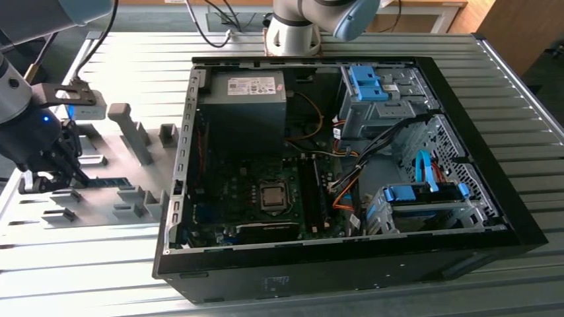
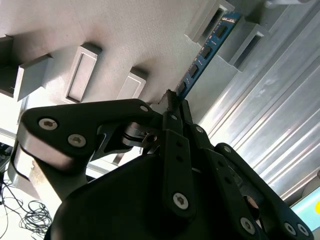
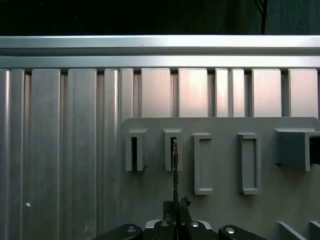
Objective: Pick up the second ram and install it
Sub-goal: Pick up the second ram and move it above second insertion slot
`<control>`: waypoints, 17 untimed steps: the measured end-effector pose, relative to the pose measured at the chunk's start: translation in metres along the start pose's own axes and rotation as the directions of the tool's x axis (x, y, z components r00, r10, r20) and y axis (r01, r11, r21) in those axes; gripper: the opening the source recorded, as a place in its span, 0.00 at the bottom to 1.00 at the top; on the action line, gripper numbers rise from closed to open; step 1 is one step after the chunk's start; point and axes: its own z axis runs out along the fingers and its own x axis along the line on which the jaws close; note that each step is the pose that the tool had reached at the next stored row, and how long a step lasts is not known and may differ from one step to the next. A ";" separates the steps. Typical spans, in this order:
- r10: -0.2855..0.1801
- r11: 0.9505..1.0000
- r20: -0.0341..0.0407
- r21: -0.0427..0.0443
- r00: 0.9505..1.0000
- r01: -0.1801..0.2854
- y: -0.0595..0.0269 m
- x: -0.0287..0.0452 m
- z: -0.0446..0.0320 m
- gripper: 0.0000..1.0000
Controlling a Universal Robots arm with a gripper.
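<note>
Pincer (image 2: 171, 100) is clenched on the near end of the second ram (image 2: 207, 50), fingertips pinched flat on both faces of the stick. The ram stands on edge, and its far end sits in line with the slot of one pale grey holder block (image 2: 212, 17) on the grey holder plate (image 3: 220, 210). In the first wrist view the ram is edge-on, a thin dark line running from the pincer tips straight into one slotted block. There's one more slotted block just beside it and 2 wider frame blocks on the other side. The stick is blue-green w/ small black chips along one face.

In the exterior view the pincer and ram are at the exterior view's left, over the holder plate and well apart from the computer case (image 1: 352, 264). The case lies on its side, open, w/ the motherboard (image 1: 220, 198) and CPU socket (image 1: 272, 197) showing. Blue drive brackets (image 1: 366, 82) sit at the exterior view's right inside the case. Plate and case both rest on the ribbed aluminium worktop (image 3: 60, 150). The arm base (image 1: 295, 30) is behind the case.
</note>
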 end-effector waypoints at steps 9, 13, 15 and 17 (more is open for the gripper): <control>0.000 1.000 0.000 0.000 1.000 0.000 0.0000 0.0000 -0.0025 0.14; 0.000 1.000 0.000 0.000 1.000 0.000 0.0000 0.0000 -0.0032 0.14; 0.000 1.000 -0.001 0.000 1.000 0.000 0.0000 0.0000 -0.0034 0.14; 0.000 1.000 -0.001 0.000 1.000 0.000 0.0000 0.0000 -0.0039 0.14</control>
